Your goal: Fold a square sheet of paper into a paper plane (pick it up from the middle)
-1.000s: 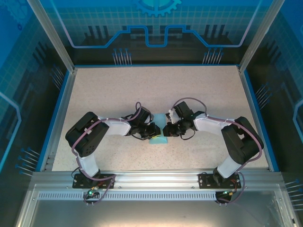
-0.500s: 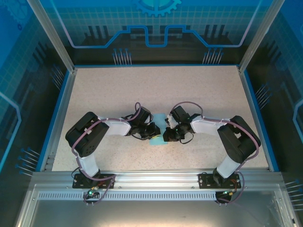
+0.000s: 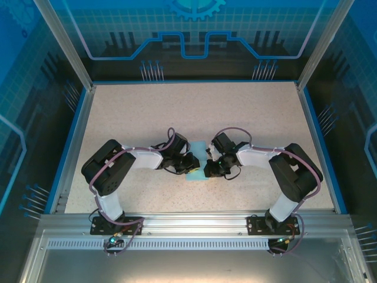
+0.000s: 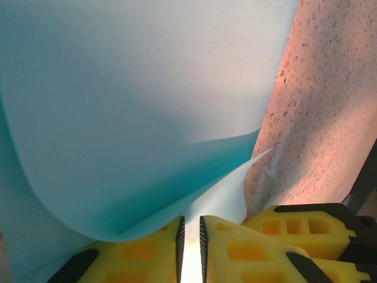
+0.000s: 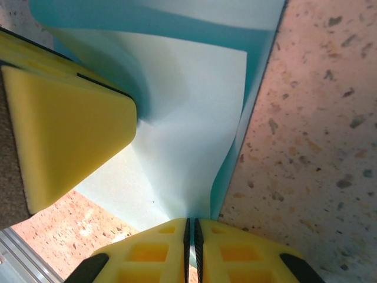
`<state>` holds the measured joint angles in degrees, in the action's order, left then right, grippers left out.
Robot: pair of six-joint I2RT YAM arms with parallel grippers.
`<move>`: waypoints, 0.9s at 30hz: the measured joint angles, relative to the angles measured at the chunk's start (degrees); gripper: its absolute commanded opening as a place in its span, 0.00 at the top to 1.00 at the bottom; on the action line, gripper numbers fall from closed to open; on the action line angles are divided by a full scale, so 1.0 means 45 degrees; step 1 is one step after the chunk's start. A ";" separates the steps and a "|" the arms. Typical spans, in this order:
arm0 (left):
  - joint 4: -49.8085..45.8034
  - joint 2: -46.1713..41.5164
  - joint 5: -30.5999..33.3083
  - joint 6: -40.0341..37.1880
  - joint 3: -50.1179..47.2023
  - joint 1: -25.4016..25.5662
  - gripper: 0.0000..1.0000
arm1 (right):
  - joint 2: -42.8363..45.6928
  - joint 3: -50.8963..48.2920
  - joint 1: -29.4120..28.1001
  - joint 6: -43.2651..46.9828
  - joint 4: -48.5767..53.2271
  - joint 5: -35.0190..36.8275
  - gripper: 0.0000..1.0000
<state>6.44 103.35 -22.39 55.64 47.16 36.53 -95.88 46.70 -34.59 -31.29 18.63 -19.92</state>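
While holding the sheet of paper (image 4: 135,100) down at the middle of the table (image 3: 177,118), nearly shut on it with left gripper (image 4: 189,227) and right gripper (image 5: 191,230) alike, keeps it folded over between them, seemingly equally near both, span running arm to arm.
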 measured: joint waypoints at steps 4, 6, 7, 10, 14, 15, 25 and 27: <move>0.0000 0.0000 0.0015 0.0000 0.0000 0.0000 0.80 | 0.0019 0.0000 0.0000 0.0000 -0.0010 -0.0044 0.86; 0.0000 0.0000 0.0015 0.0000 0.0000 0.0000 0.80 | 0.0165 -0.0024 0.0000 -0.0010 -0.0010 -0.0092 0.86; 0.0000 0.0000 0.0019 0.0000 0.0000 0.0000 0.81 | 0.0330 -0.0034 0.0005 -0.0019 0.0000 -0.0136 0.86; -0.0005 0.0000 0.0024 0.0005 0.0000 0.0000 0.82 | 0.0792 -0.0019 0.0005 -0.0049 -0.0058 -0.0306 0.87; -0.0024 0.0000 0.0078 0.0053 -0.0005 0.0000 0.84 | 0.0719 0.0155 0.0005 -0.0053 -0.0063 -0.0350 0.89; -0.0019 0.0000 0.0078 0.0092 -0.0010 0.0000 0.84 | 0.0641 0.0209 0.0005 -0.0053 -0.0063 -0.0359 0.90; 0.0087 0.0000 0.0121 0.0330 -0.0087 0.0000 0.85 | -0.0199 0.0350 0.0000 -0.0053 -0.0102 -0.0389 0.89; 0.0121 0.0000 0.0121 0.0330 -0.0097 0.0000 0.85 | -0.0199 0.0335 0.0000 -0.0049 -0.0097 -0.0389 0.90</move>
<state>6.98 103.35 -21.85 57.12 46.72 36.53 -96.77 48.21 -34.59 -31.51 18.20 -21.67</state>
